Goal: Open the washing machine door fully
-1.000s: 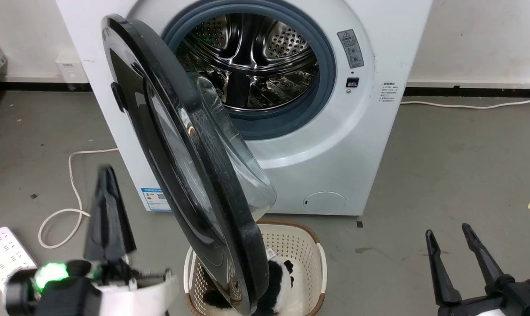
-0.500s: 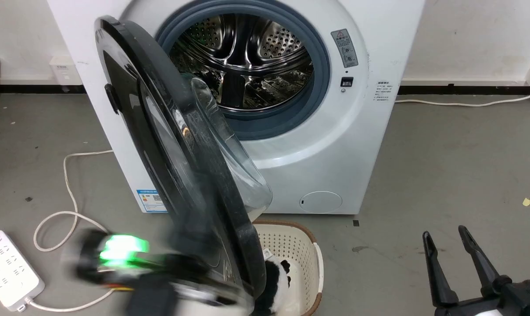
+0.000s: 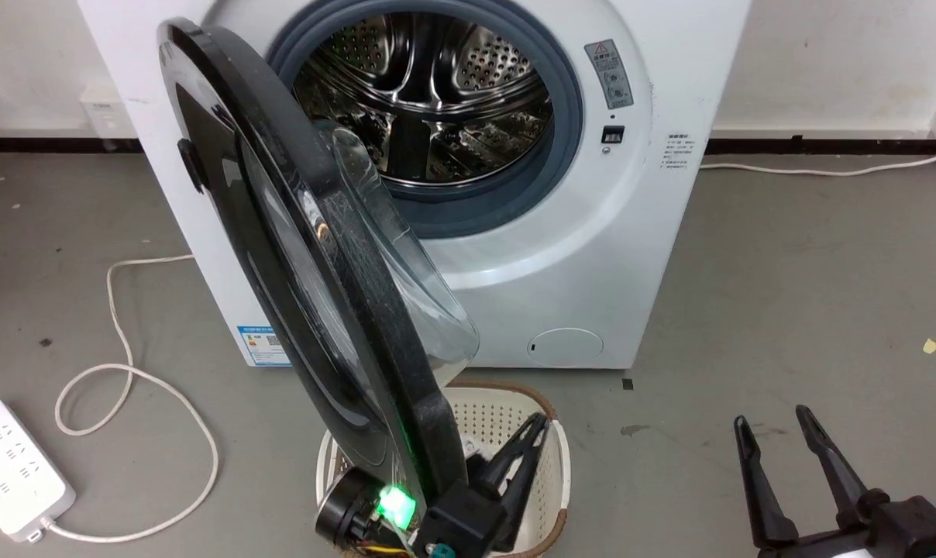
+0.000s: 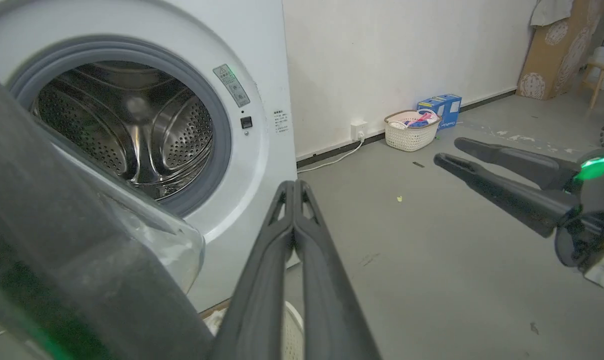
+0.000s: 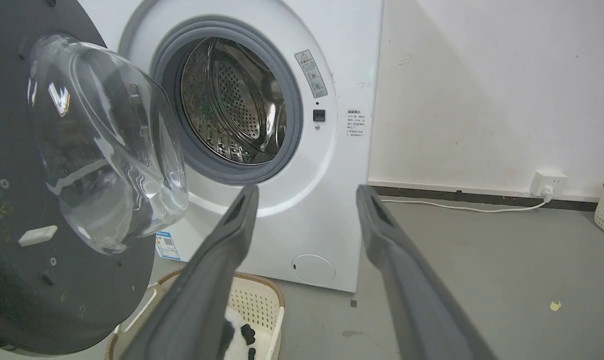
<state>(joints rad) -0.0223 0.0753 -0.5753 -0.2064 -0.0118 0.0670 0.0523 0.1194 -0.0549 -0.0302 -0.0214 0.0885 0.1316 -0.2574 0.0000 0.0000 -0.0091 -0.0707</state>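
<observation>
Three cameras trained on the washing machine (image 3: 592,256) front

The head view is taken from above and close, tilted down at the open drum (image 3: 429,101) and the floor (image 3: 786,310) before it. The left wrist view is set low, hard against the edge of the washing machine door (image 4: 57,250), and is turned past the drum toward the far wall (image 4: 407,60). The right wrist view is set farther back, level with the drum. Both door and drum are shared by all three.

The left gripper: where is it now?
The left gripper is at the bottom centre of the head view, just right of the lower edge of the door, above the basket.
</observation>
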